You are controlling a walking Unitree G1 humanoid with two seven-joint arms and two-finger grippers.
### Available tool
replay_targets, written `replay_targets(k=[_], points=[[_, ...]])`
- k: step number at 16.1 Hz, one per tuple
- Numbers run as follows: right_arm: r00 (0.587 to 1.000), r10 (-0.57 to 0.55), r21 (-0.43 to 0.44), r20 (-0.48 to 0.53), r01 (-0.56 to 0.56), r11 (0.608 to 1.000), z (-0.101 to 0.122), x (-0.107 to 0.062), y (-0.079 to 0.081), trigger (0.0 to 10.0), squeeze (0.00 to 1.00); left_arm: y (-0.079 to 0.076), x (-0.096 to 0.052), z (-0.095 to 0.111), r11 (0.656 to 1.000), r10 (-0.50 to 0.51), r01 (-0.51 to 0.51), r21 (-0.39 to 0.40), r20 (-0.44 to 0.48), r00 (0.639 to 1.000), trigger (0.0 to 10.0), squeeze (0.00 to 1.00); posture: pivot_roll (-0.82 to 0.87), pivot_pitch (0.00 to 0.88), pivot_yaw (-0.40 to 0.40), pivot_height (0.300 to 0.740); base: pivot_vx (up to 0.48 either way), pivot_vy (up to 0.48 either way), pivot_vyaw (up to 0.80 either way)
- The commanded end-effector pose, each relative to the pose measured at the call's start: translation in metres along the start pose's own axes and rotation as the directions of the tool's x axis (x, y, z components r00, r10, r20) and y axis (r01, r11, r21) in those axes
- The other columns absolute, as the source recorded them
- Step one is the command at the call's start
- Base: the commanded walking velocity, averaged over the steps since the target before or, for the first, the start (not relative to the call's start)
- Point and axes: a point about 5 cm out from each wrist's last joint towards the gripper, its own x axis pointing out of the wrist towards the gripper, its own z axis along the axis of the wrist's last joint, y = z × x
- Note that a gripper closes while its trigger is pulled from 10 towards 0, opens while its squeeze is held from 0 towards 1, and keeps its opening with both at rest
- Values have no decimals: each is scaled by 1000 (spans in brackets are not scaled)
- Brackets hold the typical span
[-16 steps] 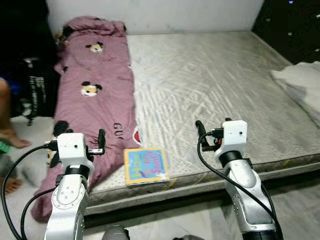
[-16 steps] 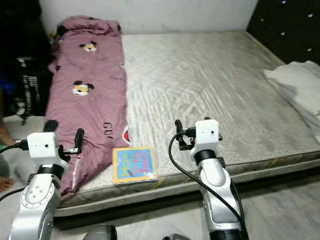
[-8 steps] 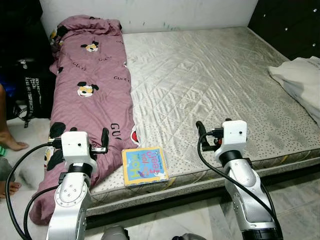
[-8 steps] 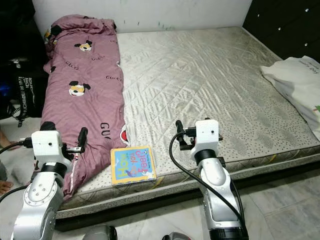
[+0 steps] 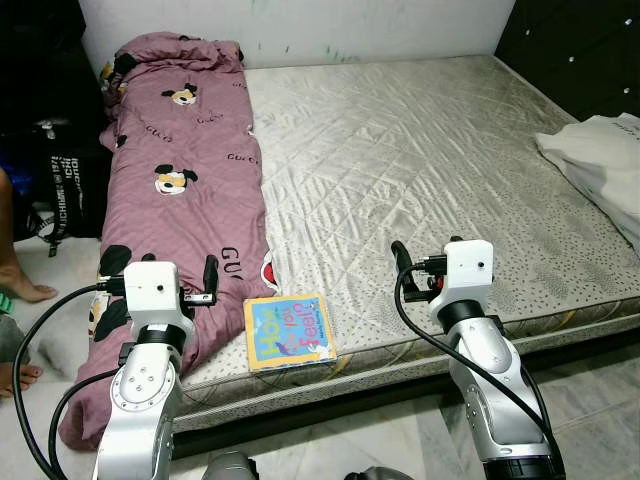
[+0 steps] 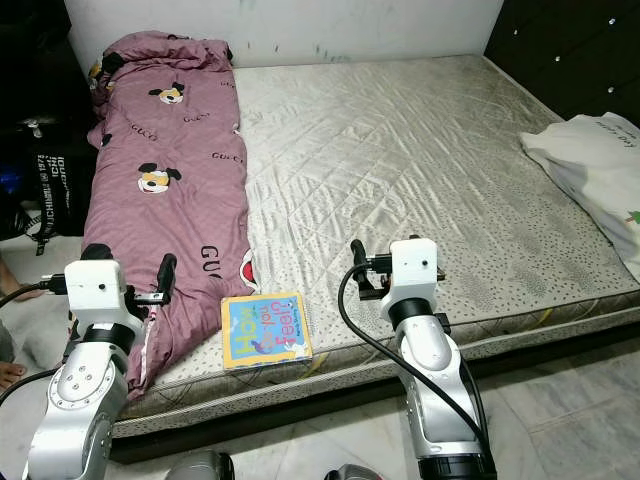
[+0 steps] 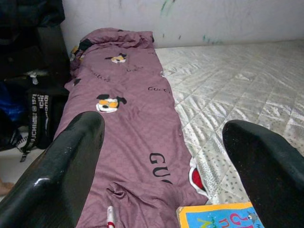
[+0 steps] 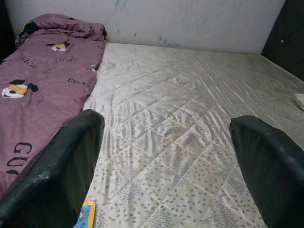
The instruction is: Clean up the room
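We are holding both grippers, left [image 7: 161, 156] and right [image 8: 166, 156], spread over the mattress's [image 5: 420, 160] near edge, beside a colourful picture book [image 5: 290, 331].

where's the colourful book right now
The book lies flat at the mattress's near edge, beside the purple blanket's lower end, between the left gripper and right gripper.

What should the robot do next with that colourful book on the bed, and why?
Probably lower the left gripper toward the picture book. The book lies flat at the mattress edge, beside the purple blanket, nearest that gripper. Both grippers, the right gripper too, hover open and hold nothing.
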Motion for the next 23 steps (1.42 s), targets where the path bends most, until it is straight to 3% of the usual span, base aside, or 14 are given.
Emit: replay_targets(k=[1,23], points=[[1000,-14,7,-12,14,1000,-1,1,-3,10000,0,-1,1,0,1000,-14,14,10,-1,1000,10000,0,26,31,-31,740,0,0,0],[1000,26,35,5,-26,999,4,2,4,10000,0,-3,1,-1,1000,-19,19,6,-17,1000,10000,0,26,49,-35,740,0,0,0]])
